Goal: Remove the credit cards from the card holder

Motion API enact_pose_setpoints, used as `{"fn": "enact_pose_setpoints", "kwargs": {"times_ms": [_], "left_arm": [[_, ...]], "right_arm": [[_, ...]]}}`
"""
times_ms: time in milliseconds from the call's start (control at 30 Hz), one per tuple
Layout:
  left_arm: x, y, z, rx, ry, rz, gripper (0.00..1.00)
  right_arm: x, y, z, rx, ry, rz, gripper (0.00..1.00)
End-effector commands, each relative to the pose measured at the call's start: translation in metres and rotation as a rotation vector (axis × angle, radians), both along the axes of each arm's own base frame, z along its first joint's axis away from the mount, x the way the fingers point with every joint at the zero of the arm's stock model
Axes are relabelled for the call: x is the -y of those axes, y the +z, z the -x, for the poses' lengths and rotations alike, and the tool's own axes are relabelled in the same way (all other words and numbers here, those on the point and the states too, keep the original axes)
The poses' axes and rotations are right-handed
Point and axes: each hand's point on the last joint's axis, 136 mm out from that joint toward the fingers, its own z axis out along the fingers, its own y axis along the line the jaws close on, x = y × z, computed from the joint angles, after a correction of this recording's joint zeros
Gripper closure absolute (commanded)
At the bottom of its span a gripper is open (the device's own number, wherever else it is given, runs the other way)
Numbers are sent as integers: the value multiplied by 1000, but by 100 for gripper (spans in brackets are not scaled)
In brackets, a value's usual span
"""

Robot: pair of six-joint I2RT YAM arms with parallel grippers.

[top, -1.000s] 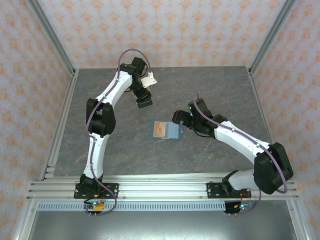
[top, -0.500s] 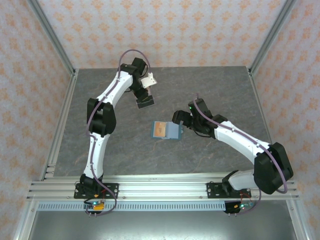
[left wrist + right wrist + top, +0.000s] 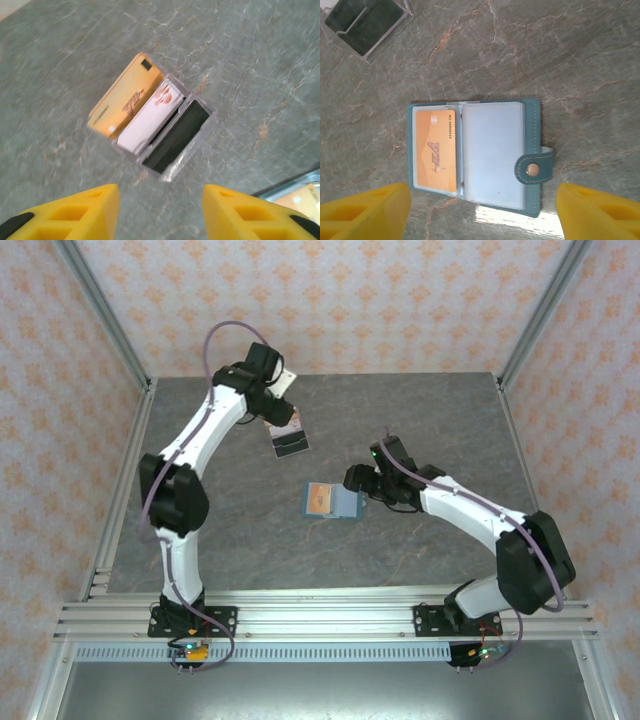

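Right, starting closest to the arm bases: the card holder (image 3: 492,150) lies opened flat on the grey table (image 3: 420,420), about mid-table. Its snap tab (image 3: 535,169) is folded out to the side, so both panels face up. One tan-orange card (image 3: 435,150) sits in the left pocket and the other pocket looks empty, so by my read the job isn't finished. The right gripper (image 3: 482,215) hangs just over the holder, yellow fingers spread wide to either side of it and gripping nothing. That straddle looks like a line-up to pin or pinch the holder, probably so it won't slide when the card is pulled. Further back, the left gripper (image 3: 160,210) hovers above the other cards (image 3: 150,115), fingers parted and empty. That group rests on the table well apart from the holder: orange and white cards in a tiered rack, its dark front slots empty. There seems to be clear plastic around them, though the blur makes that hard to call. Parking them at the far side likely keeps the working spot free.
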Motion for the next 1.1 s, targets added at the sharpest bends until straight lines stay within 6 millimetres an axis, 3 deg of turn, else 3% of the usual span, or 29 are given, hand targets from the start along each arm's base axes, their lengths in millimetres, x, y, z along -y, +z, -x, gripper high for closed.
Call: {"fn": "enact_pose_setpoints", "kwargs": {"times_ms": [0, 133, 267, 400, 667, 1067], "left_arm": [[-15, 14, 13, 54, 237, 87, 48], [-23, -2, 41, 33, 371, 172, 41], [-17, -23, 64, -10, 434, 242, 35], [10, -42, 84, -69, 431, 331, 32], [47, -69, 106, -119, 451, 391, 20], [80, -103, 124, -227, 455, 399, 28]], "right_arm": [[-18, 5, -2, -6, 38, -11, 29], [-34, -5, -3, -38, 57, -12, 39], [-54, -15, -5, -77, 66, -47, 50], [-69, -28, -6, -128, 65, -85, 59], [-75, -49, -10, -183, 11, -109, 68], [-72, -69, -10, -202, -10, -87, 79]]}}
